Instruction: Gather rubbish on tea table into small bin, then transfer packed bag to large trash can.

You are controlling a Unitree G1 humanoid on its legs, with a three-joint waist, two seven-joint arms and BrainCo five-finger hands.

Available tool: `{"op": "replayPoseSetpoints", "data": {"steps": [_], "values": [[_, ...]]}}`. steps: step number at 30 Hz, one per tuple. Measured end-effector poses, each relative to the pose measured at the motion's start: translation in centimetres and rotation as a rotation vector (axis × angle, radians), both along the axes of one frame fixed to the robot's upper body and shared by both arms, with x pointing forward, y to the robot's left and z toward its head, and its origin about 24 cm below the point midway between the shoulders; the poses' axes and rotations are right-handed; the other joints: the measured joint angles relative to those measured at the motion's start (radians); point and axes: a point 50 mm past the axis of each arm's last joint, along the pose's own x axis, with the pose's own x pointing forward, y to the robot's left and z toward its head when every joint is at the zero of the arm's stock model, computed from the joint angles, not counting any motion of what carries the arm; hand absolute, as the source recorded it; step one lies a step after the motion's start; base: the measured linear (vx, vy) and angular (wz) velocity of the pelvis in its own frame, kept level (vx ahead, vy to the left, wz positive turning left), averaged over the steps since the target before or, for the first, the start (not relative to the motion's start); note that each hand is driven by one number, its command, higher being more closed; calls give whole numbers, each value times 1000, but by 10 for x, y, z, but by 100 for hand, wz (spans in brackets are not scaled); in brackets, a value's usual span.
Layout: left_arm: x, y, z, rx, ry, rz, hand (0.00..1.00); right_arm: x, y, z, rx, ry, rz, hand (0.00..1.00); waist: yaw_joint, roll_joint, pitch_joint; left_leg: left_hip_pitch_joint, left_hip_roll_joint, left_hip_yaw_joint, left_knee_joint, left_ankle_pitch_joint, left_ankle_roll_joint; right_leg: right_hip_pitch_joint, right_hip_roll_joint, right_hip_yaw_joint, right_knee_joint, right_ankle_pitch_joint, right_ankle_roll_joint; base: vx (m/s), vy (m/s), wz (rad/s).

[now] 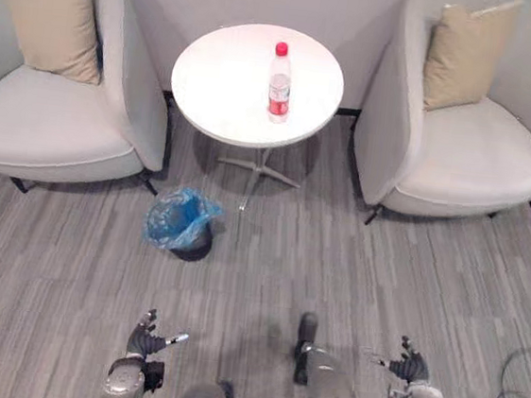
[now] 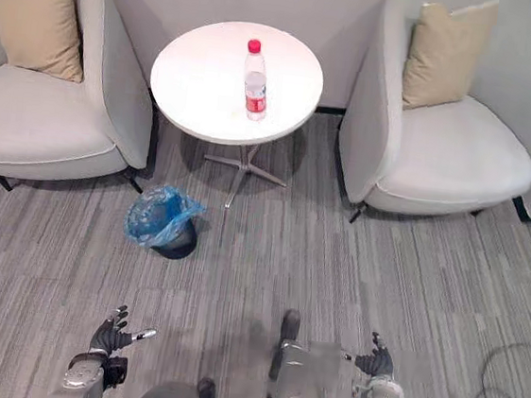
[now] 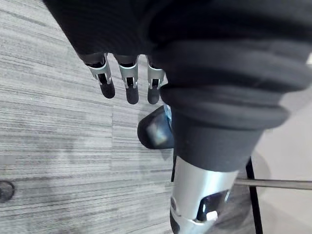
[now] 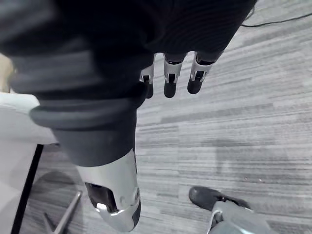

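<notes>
Fingers (image 3: 127,84) of the left hand (image 1: 144,338) and right hand (image 1: 409,368) hang straight, holding nothing. The bottle (image 1: 279,83) stands upright on the tea table (image 1: 222,71), well apart; best step close, then grip its middle.

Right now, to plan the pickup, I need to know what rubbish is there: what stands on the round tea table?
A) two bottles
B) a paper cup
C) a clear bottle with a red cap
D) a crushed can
C: a single clear bottle with a red cap and red label stands upright on the white round table.
</notes>
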Motion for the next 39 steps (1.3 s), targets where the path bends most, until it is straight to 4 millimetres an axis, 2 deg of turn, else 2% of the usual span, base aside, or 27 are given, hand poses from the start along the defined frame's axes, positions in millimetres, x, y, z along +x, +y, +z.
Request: {"op": "replayPoseSetpoints", "data": {"steps": [1,2,4,5,7,8,9,10,12,13,14,15,16,17,18,19,21,23,24,25,26,27,29,30,32,33,39], "values": [[0,-1,0,-5,-2,5,0,-1,1,0,0,-3,4,0,7,4,1,-47,43,17,113,3,1,41,11,-11,-15,-15,-9,496,-215,63],[0,-3,-1,-13,-3,11,0,-3,5,1,8,-17,3,0,28,5,2,-117,96,66,272,-18,21,116,29,-20,-51,-41,-26,551,-200,17],[0,-4,-1,-18,0,7,0,-2,10,0,24,-28,1,0,47,-14,1,-210,108,123,279,-34,47,213,29,-27,-131,-47,-27,488,-157,5],[1,-5,-1,-19,-2,5,0,2,10,1,23,-36,1,0,58,-16,2,-245,97,150,201,-38,53,245,28,-24,-156,-40,-16,334,-40,-14],[1,-8,-1,-34,-2,1,0,10,6,6,17,-64,-20,0,79,-12,1,-273,12,169,-201,-11,35,281,6,-6,-181,-62,16,401,42,-25],[1,-9,-2,-37,-2,1,0,10,4,6,17,-64,-31,0,82,-8,1,-268,-10,167,-300,18,24,291,1,0,-183,-72,26,504,166,-31],[-4,-9,-4,-42,11,5,0,8,0,5,11,-52,-41,0,84,10,-1,-245,-45,150,-470,201,34,328,6,17,-185,-105,59,439,169,-38],[-8,-7,-4,-37,19,12,0,7,2,4,14,-45,-39,0,89,17,-6,-222,-47,145,-480,254,108,340,9,35,-185,-118,72,514,191,-27],[-6,0,-2,-24,8,32,0,6,6,1,18,-33,-33,0,81,-33,-17,-213,-108,148,-461,202,139,359,-50,45,-176,-133,86,421,139,14],[-5,0,-2,-25,6,32,0,6,5,1,11,-32,-37,0,83,-40,-16,-214,-118,148,-443,185,145,359,-63,48,-158,-141,93,402,135,20],[-7,-2,-3,-30,15,34,0,6,2,2,0,-30,-35,0,84,-41,-15,-207,-126,150,-402,135,150,340,-83,62,-66,-156,114,348,132,1],[-12,0,-5,-27,29,39,0,7,3,3,-8,-29,-21,0,81,-40,-15,-177,-130,155,-386,91,155,288,-103,83,97,-165,136,320,130,-4],[-13,1,-5,-24,32,39,0,7,4,2,-10,-27,-15,0,82,-42,-15,-156,-133,157,-386,70,156,255,-115,94,191,-158,158,315,108,-4],[-13,3,-4,-15,33,38,0,11,9,2,-15,-25,16,0,83,-46,-17,-117,-140,156,-387,41,165,184,-145,104,389,-135,217,324,66,16],[-13,7,-3,-2,31,38,0,12,14,2,-15,-23,43,0,80,-51,-20,-83,-150,142,-389,24,167,135,-168,102,497,-162,204,330,46,27],[-12,8,-2,5,28,40,0,13,16,3,-15,-28,56,0,80,-52,-20,-68,-152,139,-391,22,165,116,-175,94,515,-174,185,309,17,38],[-6,13,3,21,-4,54,0,23,19,12,-25,-90,85,0,73,-50,-22,-26,-157,109,-424,19,165,46,-158,91,413,-202,142,298,-35,45],[-1,13,7,23,-37,67,0,30,19,19,-34,-128,91,0,61,-50,-21,-23,-156,68,-429,21,162,7,-122,128,295,-199,134,287,-132,73],[1,14,9,22,-50,78,0,37,19,26,-40,-166,96,0,49,-51,-22,-19,-153,34,-428,22,146,-5,-83,196,146,-165,126,266,-171,86],[1,14,9,23,-52,79,0,38,19,29,-43,-180,98,0,49,-60,-26,-18,-159,21,-421,17,127,4,-72,218,67,-106,116,257,-205,90],[2,12,9,17,-53,83,0,36,17,31,-55,-189,97,0,48,-55,-23,-13,-160,-7,-406,0,100,17,-69,216,50,-15,96,302,-246,50],[2,7,9,3,-65,87,0,42,14,38,-71,-220,108,0,59,-29,-36,-13,-126,-21,-406,-3,88,32,-42,196,37,-6,84,253,-207,36],[-2,7,9,1,-65,95,0,53,17,53,-85,-298,129,0,56,-15,-44,-11,-107,-24,-432,2,80,43,-19,181,1,1,74,169,-172,10],[-2,7,9,1,-68,96,0,60,19,65,-99,-357,144,0,50,-9,-47,0,-94,-35,-467,14,61,59,-6,166,-32,10,62,170,-193,13],[-2,7,10,1,-77,98,0,62,20,73,-115,-396,159,0,52,-8,-48,25,-86,-47,-499,22,49,84,5,158,-63,15,54,110,-112,15],[-2,5,10,-7,-81,102,0,64,22,84,-135,-457,182,0,54,-9,-51,56,-79,-55,-530,26,43,128,13,139,-97,19,50,60,-52,19],[-10,6,7,-9,-63,109,0,71,41,94,-122,-523,277,0,59,-6,-68,53,-87,-82,-556,40,41,175,3,111,-195,61,56,12,19,16]]}}
